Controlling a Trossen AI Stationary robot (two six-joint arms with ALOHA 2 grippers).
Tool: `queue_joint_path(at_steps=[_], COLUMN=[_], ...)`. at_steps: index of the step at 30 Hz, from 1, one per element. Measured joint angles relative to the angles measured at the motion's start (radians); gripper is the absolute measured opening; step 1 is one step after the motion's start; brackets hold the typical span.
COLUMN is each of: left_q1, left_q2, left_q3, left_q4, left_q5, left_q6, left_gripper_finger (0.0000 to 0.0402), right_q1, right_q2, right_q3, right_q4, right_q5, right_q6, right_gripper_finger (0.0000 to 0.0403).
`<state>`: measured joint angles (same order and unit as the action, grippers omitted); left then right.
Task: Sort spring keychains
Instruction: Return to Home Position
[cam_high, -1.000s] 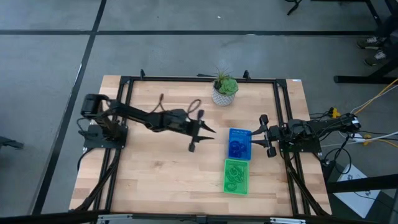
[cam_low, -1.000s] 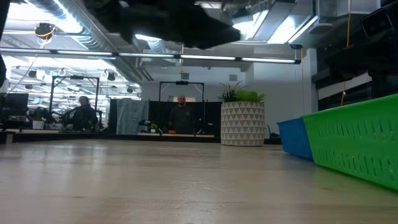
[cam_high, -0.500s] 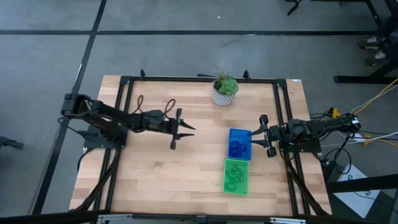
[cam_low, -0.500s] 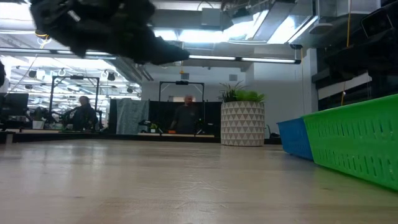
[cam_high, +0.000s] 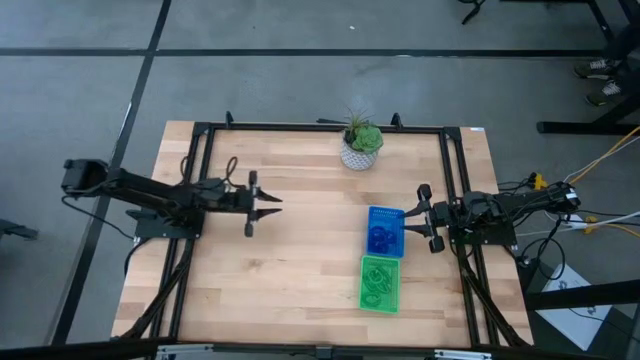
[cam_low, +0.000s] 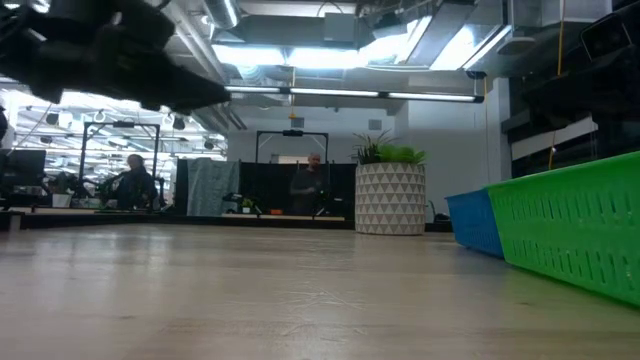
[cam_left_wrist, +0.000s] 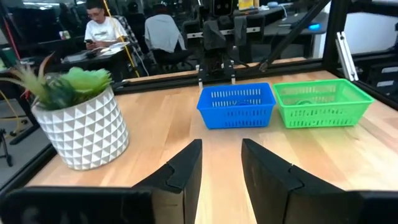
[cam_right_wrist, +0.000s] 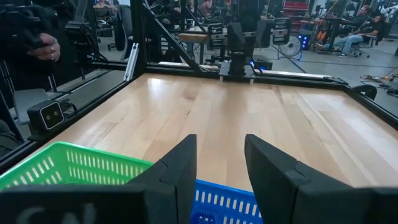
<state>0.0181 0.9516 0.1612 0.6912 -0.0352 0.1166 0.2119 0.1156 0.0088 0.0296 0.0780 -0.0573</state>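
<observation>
From above, the pale wooden counter (cam_high: 260, 290) sits inside a black frame (cam_high: 320, 126) on a grey floor (cam_high: 300, 80). The left pincer (cam_high: 264, 214) hangs over the left half of the counter, its fingers spread and holding nothing. The right pincer (cam_high: 418, 218) sits at the right edge, just beside the blue tray (cam_high: 385, 214), fingers apart and empty. The blue keychains (cam_high: 380, 238) lie in the blue tray. The green keychains (cam_high: 377, 285) lie in the green tray (cam_high: 380, 305), which sits just in front of the blue one. A plant pot (cam_high: 360, 153) stands near the far edge.

At counter height, the boards run bare to the plant pot. The two trays stand on the right, and the left arm (cam_low: 110, 60) is a dark shape overhead. Behind is a workshop with strip lights (cam_low: 350, 95), a seated person (cam_low: 133, 182) and a standing person (cam_low: 311, 187).

The left wrist view looks between its parted fingers (cam_left_wrist: 186, 168) to the pot and both trays, with the right arm's base beyond and seated people behind.

The right wrist view looks over both trays and across bare boards to the left arm's base. A person's hand (cam_right_wrist: 46, 46) shows at the side.
</observation>
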Motion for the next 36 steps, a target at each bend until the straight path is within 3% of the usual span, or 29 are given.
queue_joint_path(at_steps=[6,19,26,36], left_q1=[0.0,0.0,0.0,0.0], left_q2=[-0.167,-0.477,-0.602,-0.732], left_q3=[-0.068,-0.082,-0.153,-0.153], left_q4=[-0.071,-0.421,-0.413,-0.641], left_q5=[-0.001,-0.05,-0.05,-0.04], left_q6=[-0.02,-0.01,0.018,0.038], left_gripper_finger=[0.0107,0.0105,0.0103,0.0102], right_q1=[0.0,0.0,0.0,0.0], right_q2=[0.0,0.0,0.0,0.0], right_q3=[0.0,0.0,0.0,0.0], right_q4=[0.0,0.0,0.0,0.0], right_q5=[0.0,0.0,0.0,0.0], right_q6=[0.0,0.0,0.0,0.0], right_gripper_finger=[0.0136,0.0136,0.0136,0.0136])
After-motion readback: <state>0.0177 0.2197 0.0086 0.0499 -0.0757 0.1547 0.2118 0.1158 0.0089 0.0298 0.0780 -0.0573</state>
